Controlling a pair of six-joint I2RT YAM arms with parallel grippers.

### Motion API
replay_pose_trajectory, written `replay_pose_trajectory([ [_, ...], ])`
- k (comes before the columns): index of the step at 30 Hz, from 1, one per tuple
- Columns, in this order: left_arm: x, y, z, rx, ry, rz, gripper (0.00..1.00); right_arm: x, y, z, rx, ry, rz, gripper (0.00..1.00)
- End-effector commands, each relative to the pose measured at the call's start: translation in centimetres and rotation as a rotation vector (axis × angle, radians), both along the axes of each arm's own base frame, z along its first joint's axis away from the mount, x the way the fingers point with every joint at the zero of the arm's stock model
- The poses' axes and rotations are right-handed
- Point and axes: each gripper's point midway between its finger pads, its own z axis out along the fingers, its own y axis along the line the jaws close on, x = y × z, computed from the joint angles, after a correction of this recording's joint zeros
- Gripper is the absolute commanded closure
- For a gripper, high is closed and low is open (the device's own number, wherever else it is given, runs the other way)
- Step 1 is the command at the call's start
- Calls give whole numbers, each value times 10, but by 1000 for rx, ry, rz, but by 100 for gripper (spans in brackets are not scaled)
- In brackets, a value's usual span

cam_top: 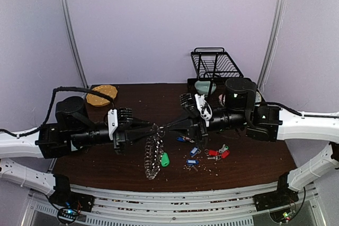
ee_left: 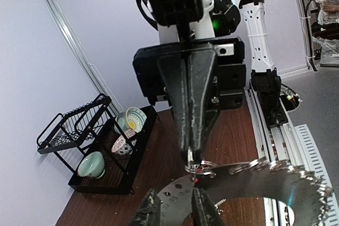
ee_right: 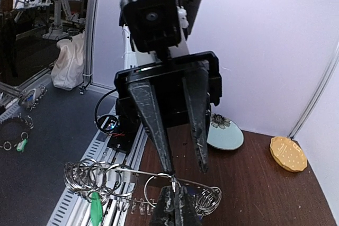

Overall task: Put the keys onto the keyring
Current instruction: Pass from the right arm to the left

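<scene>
We see pale lilac walls (cam_top: 169,25) closing in the far side, softly and evenly lit, with slim silver poles (cam_top: 71,30) rising at the corners behind a dark brown wooden counter (cam_top: 153,96). At the counter's far right stands a black wire dish rack (cam_top: 217,64) holding small pale green and patterned bowls (ee_left: 91,164), and slotted metal rails (cam_top: 175,199) run along its near edge. Beyond that edge we make out a grey floor (ee_right: 47,115), where a white bag (ee_right: 68,67) sits beside an upright pole.
</scene>
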Motion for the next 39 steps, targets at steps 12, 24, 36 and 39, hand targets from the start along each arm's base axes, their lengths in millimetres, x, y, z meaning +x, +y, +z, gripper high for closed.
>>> replay_pose_trajectory([
  [12, 32, 21, 26, -110, 108, 231, 39, 105, -18, 5, -85, 588, -720, 100],
  [24, 75, -20, -26, 158, 182, 354, 58, 100, -6, 0, -130, 605, -706, 100],
  [36, 80, -6, -47, 212, 168, 359, 67, 71, 6, 7, -170, 677, -524, 100],
  [39, 73, -12, -46, 219, 156, 303, 67, 67, 8, 8, -189, 678, -497, 100],
])
